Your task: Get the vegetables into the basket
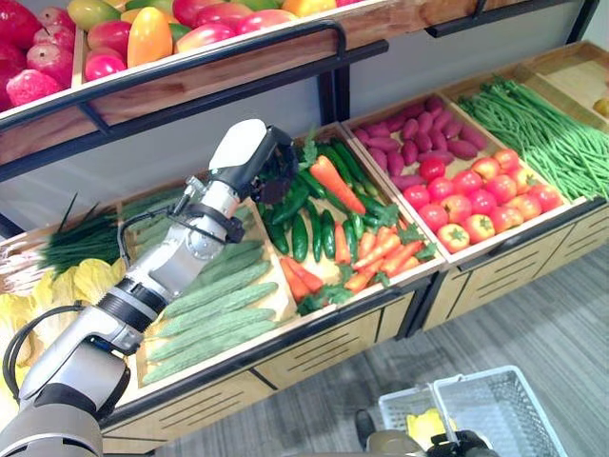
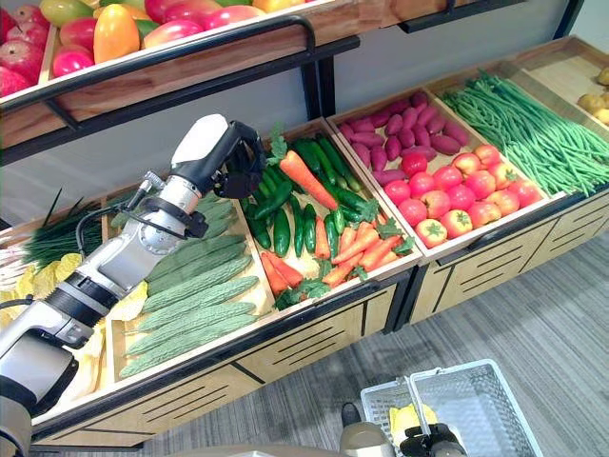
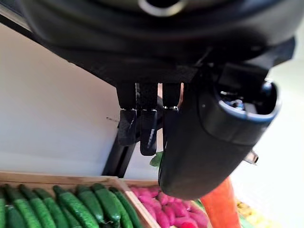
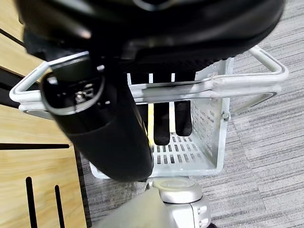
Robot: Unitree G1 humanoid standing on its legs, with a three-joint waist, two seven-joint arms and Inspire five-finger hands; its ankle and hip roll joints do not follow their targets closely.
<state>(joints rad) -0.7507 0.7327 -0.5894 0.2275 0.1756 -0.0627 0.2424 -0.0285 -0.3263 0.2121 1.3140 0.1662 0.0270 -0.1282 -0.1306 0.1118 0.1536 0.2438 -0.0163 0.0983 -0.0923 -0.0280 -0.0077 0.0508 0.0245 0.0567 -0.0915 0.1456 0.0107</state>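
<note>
The left robot hand (image 1: 269, 164) is held above the middle crate of the produce stand, its fingers curled round the leafy end of a carrot (image 1: 338, 184), which slants away from the hand over the dark green cucumbers (image 1: 303, 228) below. In the left wrist view the fingers (image 3: 147, 130) are seen bent downward beside the thumb, and the orange body of the carrot (image 3: 221, 206) is seen past the thumb. The right robot hand (image 4: 164, 124) is closed round the handle of a white plastic basket (image 2: 495, 405), which is held low over the grey floor (image 1: 533, 324) in front of the stand.

The fingers hooked under the basket handle are made out in the right wrist view, while from the head views little more than the basket's rim and a yellow item (image 2: 407, 419) inside it is seen. The stand's contents are laid out in the head views: long cucumbers (image 1: 214, 309) in the crate left of the hand, more carrots (image 1: 376, 257), tomatoes (image 1: 471, 205), purple sweet potatoes (image 1: 419, 133) and green beans (image 1: 542, 133) to the right. The held carrot is bright orange, tapered, with a green top.
</note>
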